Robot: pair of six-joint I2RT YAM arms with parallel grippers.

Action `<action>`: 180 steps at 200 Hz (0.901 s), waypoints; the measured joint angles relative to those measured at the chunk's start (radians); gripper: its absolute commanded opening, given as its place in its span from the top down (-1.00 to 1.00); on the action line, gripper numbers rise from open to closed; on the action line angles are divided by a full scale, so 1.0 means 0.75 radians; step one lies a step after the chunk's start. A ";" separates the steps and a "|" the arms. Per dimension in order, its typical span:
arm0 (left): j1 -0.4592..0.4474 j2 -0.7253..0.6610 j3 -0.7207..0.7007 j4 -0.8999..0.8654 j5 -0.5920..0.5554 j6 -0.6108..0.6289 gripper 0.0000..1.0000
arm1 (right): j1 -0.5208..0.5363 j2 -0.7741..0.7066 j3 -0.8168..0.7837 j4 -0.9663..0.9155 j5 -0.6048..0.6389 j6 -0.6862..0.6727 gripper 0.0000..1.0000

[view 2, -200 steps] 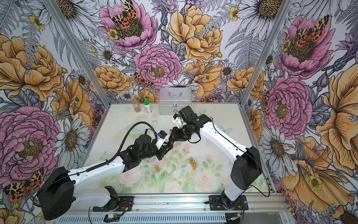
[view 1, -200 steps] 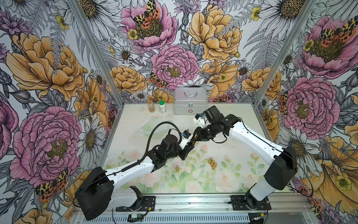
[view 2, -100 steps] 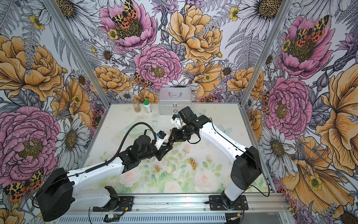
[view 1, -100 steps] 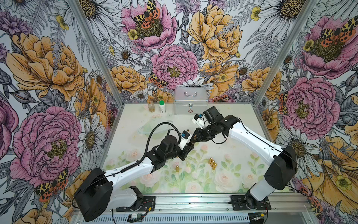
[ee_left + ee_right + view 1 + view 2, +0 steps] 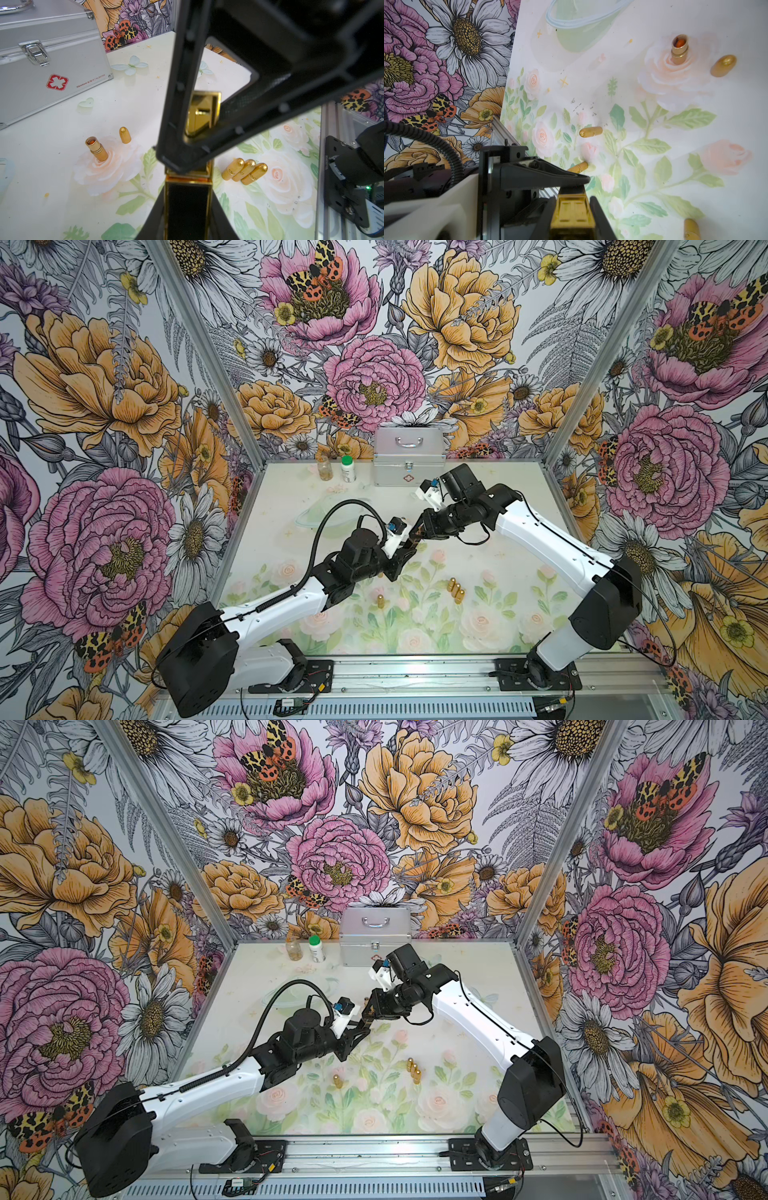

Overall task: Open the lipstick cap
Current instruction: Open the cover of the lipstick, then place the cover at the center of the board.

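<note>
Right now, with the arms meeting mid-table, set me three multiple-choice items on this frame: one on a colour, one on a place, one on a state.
1. The cross emblem on the silver metal case is: A. blue; B. red; C. green.
2. The three gold bullet-shaped lipsticks are: A. inside the case; B. standing upright by the back wall; C. standing side by side on the floral table mat.
3. The square black-and-gold lipstick is: A. clamped between the left gripper and the right gripper, off the mat; B. lying loose on the mat; C. standing in the case.

1 B: the left wrist view shows it red.
2 C: they stand touching in a row on the mat.
3 A: the left gripper holds its black end, the right its gold end.
</note>
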 measured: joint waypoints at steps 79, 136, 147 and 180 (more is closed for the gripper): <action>0.045 -0.013 -0.001 -0.067 -0.047 -0.005 1.00 | -0.157 -0.089 -0.006 0.023 0.102 0.083 0.65; 0.041 -0.035 -0.001 -0.066 -0.046 -0.006 1.00 | -0.241 0.020 -0.067 0.037 0.310 0.088 0.65; 0.041 -0.035 -0.001 -0.066 -0.046 -0.006 1.00 | -0.241 0.035 -0.067 0.045 0.309 0.088 0.66; 0.046 -0.033 0.014 -0.084 -0.047 -0.022 1.00 | -0.259 0.041 -0.082 0.070 0.231 0.100 0.65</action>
